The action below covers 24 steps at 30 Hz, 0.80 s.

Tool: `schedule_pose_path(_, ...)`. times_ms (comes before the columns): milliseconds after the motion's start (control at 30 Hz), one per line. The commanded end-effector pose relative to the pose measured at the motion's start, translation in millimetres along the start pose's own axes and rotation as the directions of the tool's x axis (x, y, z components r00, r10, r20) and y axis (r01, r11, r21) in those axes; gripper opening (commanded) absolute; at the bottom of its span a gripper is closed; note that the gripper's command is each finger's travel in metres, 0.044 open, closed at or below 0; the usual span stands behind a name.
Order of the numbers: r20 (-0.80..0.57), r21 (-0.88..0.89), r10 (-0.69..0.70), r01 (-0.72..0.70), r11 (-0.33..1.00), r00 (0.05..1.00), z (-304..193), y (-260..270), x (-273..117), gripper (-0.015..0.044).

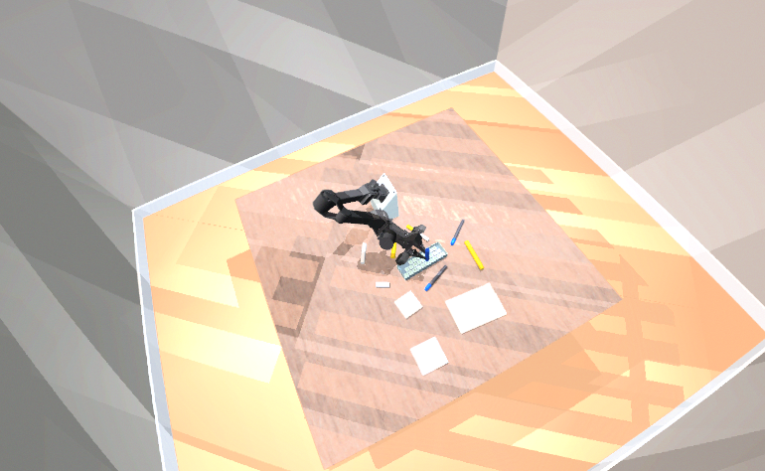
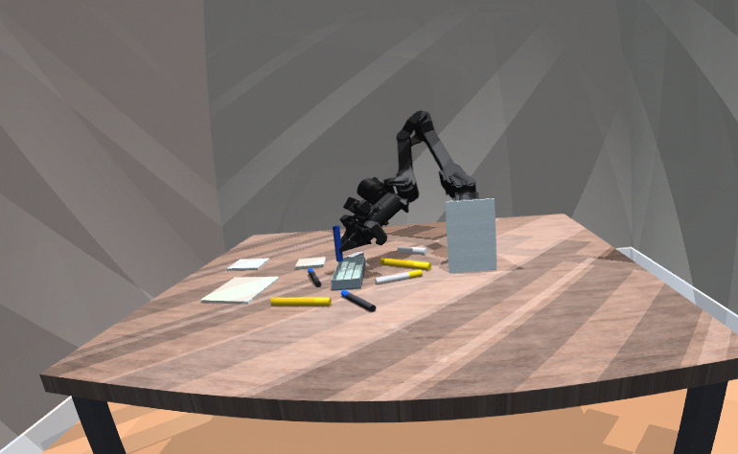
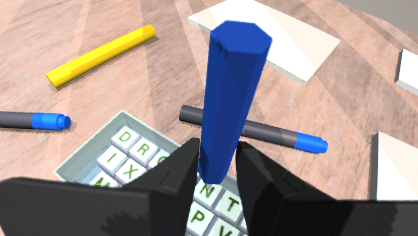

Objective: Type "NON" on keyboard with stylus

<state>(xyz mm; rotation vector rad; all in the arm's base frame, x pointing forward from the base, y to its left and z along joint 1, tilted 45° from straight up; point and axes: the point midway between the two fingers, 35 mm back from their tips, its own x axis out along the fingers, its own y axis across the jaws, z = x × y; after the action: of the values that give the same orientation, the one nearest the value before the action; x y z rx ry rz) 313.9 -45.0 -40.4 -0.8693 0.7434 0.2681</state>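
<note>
Keyboard (image 3: 125,155) tray — lettered keys inside

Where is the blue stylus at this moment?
The blue stylus stands upright, clamped in the gripper over the keyboard; in the wrist view its lower end shows between the fingers, at the N key.

The top view looks down at a slant from high and far off, taking in the whole table (image 1: 374,380) with the arm (image 1: 350,210) small near frame centre. The exterior view stands low beyond the table's curved near edge, facing the arm across it at middling range. The wrist view sits just behind the gripper (image 3: 215,167), looking along the stylus (image 3: 230,95) at the keyboard (image 3: 125,150) (very close); all three share that keyboard and nearby markers.
</note>
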Motion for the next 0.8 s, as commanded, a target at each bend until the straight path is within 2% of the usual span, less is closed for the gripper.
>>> schedule_pose_path(0, 0.0, -0.003, 0.009, -0.009, 1.0, 1.0, -2.2, 2.4, 1.4, 0.0081)
schedule_pose_path(767, 0.0, -0.003, 0.009, -0.009, 1.0, 1.0, -7.2, 2.5, 4.2, 0.0081)
